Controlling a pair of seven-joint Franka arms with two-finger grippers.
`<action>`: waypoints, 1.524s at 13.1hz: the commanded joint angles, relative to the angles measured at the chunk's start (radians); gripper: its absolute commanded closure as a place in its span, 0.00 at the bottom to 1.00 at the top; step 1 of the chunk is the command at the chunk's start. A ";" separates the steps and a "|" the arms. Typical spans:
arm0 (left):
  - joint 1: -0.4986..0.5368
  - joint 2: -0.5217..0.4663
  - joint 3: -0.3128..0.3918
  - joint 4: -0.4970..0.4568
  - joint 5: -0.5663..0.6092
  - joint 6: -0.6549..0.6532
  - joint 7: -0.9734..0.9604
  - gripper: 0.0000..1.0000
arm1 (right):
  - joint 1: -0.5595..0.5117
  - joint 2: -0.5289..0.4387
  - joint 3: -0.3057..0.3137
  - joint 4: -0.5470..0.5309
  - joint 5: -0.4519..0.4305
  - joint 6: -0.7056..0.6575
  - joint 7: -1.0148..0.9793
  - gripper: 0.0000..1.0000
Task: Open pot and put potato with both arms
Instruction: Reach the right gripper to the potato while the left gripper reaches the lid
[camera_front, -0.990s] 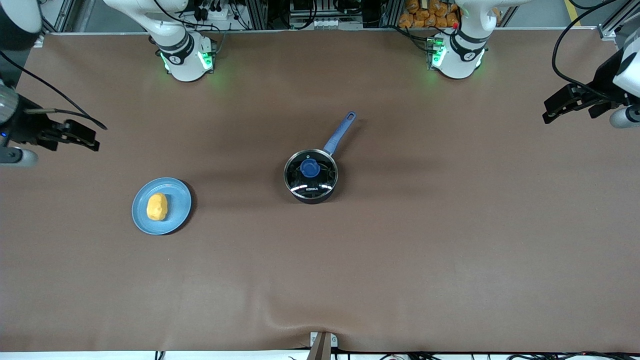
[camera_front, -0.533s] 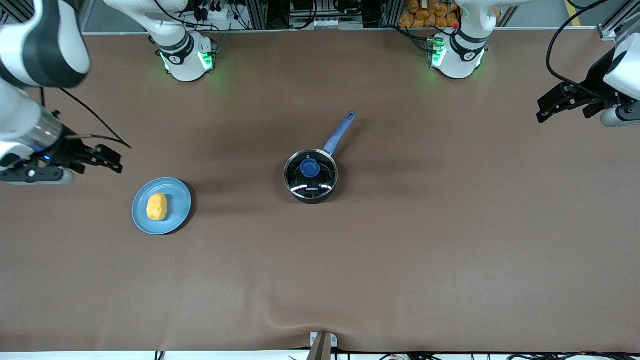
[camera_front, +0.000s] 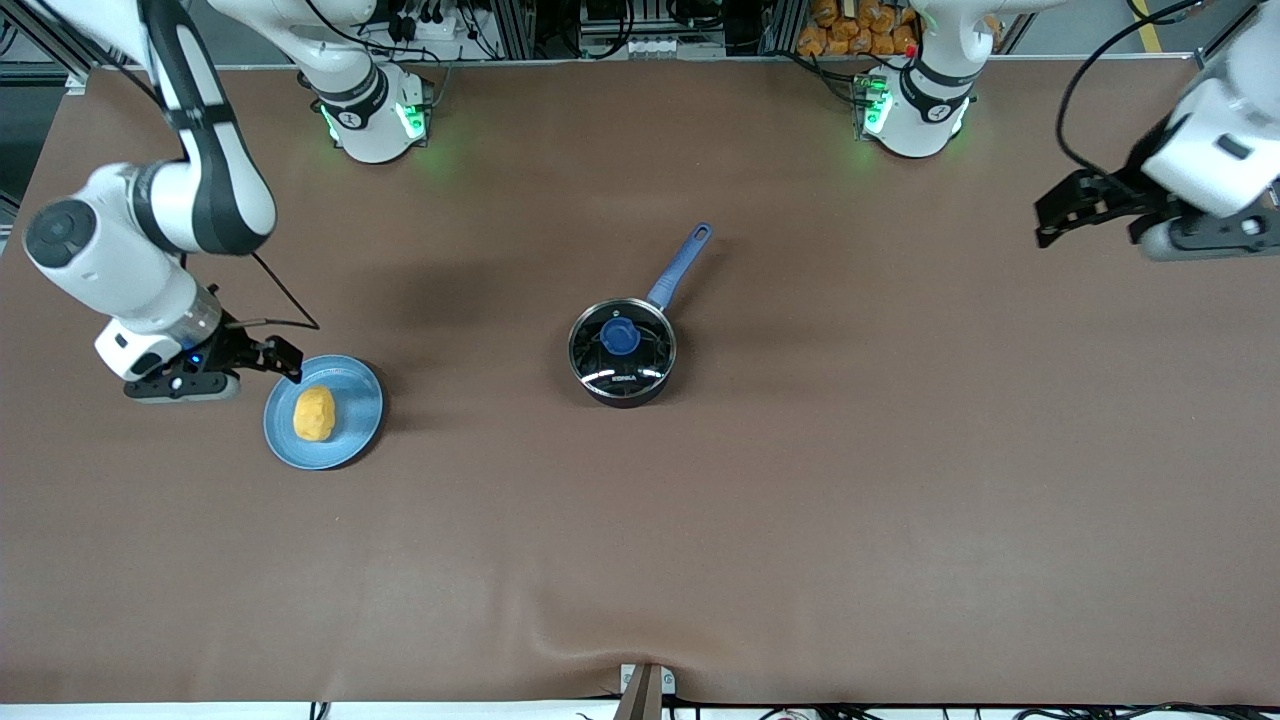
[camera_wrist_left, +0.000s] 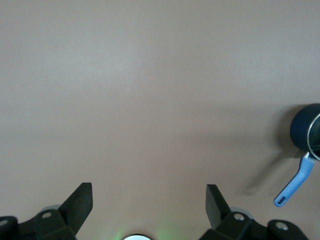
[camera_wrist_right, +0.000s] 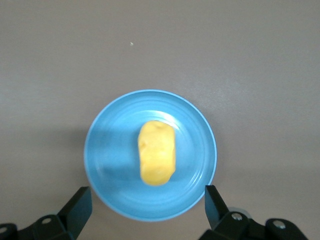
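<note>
The black pot (camera_front: 622, 352) stands mid-table with its glass lid and blue knob (camera_front: 620, 336) on and its blue handle (camera_front: 681, 264) pointing toward the bases. The yellow potato (camera_front: 314, 414) lies on a light-blue plate (camera_front: 355, 395) toward the right arm's end. My right gripper (camera_front: 283, 358) is open and empty over the plate's edge. In the right wrist view the potato (camera_wrist_right: 157, 159) and plate (camera_wrist_right: 107, 150) lie just ahead of the open right gripper (camera_wrist_right: 147, 194). My left gripper (camera_front: 1052, 213) is open and empty over bare table at the left arm's end. The left wrist view shows the left gripper (camera_wrist_left: 148, 189) and part of the pot (camera_wrist_left: 305, 131).
Brown table cover (camera_front: 800, 500) spans the whole view, with a small wrinkle at its near edge (camera_front: 640, 640). The arm bases (camera_front: 375, 115) stand along the top edge. Cables and equipment sit past the table's top edge.
My right arm has swung in from the table's end and down to the plate's edge. My left gripper has shifted a little toward the pot. Pot, plate and potato have not moved.
</note>
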 joint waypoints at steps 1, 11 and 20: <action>-0.007 0.072 -0.059 0.058 -0.005 -0.010 -0.091 0.00 | -0.022 0.095 0.011 0.004 0.000 0.108 -0.027 0.00; -0.220 0.252 -0.129 0.121 0.001 0.110 -0.435 0.00 | -0.016 0.284 0.011 0.006 0.000 0.332 -0.027 0.00; -0.464 0.468 -0.116 0.184 0.092 0.303 -0.765 0.00 | -0.004 0.128 0.017 -0.007 0.000 0.123 -0.020 1.00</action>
